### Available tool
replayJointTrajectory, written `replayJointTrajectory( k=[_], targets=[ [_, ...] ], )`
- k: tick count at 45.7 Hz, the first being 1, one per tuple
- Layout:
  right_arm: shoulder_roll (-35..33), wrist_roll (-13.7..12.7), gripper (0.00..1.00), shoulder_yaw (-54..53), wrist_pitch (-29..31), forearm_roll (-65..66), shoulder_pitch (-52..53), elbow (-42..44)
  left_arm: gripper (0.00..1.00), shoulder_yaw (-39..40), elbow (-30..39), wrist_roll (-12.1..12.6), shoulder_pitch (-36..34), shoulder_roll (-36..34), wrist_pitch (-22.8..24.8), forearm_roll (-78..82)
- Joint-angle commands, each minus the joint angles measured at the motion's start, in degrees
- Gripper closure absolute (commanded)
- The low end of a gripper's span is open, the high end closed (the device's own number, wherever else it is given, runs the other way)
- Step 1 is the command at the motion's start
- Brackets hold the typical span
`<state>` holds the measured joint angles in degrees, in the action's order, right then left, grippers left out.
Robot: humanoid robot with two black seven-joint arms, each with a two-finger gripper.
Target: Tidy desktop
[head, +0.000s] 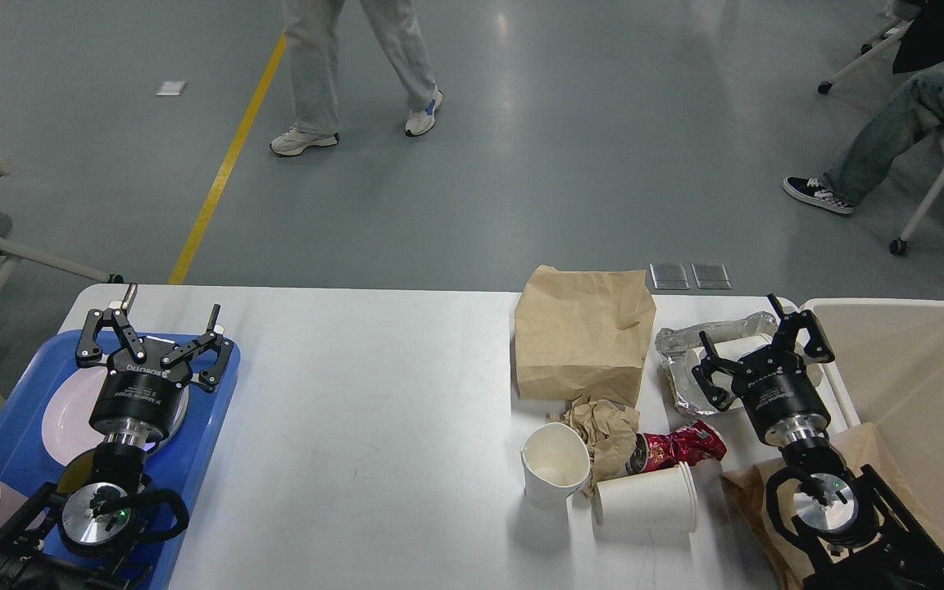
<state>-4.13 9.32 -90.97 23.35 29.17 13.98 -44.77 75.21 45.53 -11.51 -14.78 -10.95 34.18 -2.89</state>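
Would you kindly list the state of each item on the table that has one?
Left hand: open, empty, above blue plastic tray.
Right hand: open, empty, over crumpled foil container.
Brown paper bag: standing upright.
White paper cup: upright, rim dented.
Second white paper cup: on its side.
Red foil wrapper: crumpled.
Cream plastic bin: open.

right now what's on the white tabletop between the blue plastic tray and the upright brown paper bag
Nothing: in the head view that stretch of the white tabletop is bare from the blue plastic tray across to the upright brown paper bag.
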Motion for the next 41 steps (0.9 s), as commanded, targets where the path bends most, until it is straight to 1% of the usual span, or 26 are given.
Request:
replayJointTrajectory(
  k=[1, 7, 16, 23, 30, 41],
  targets=[
    [0.2, 0.1, 0.0, 0.0, -0.1, 0.0, 0.3, 0.0, 0.04, -0.1, -0.1, 0.0, 0.0, 0.0, 0.0, 0.0],
    [-0.4, -0.8, 0.0, 0.6, 0.0, 0.0, 0.3, 0.1, 0.04, -0.1, 0.0, 0.0, 0.0, 0.0, 0.0, 0.0],
    [-0.4, -0.9, 0.0, 3.0, -0.2, -0.1, 2.1, -0.2, 0.04, 0.0, -0.1, 0.0, 0.0, 0.0, 0.0, 0.0],
    [-1.1, -0.8, 0.0, 2.6, -1.5, 0.0, 4.7, 0.3, 0.04, -0.1, 0.0, 0.0, 0.0, 0.0, 0.0, 0.0],
    [-4.8, -0.4, 0.0, 2.8, -1.2, 0.0, 4.9, 0.0, 0.04, 0.0, -0.1, 0.0, 0.0, 0.0, 0.0, 0.0],
    [-4.9, -0.3, 0.0, 3.3, -0.9, 0.0, 3.3, 0.5, 0.04, -0.1, 0.0, 0.0, 0.0, 0.0, 0.1, 0.0]
  ],
)
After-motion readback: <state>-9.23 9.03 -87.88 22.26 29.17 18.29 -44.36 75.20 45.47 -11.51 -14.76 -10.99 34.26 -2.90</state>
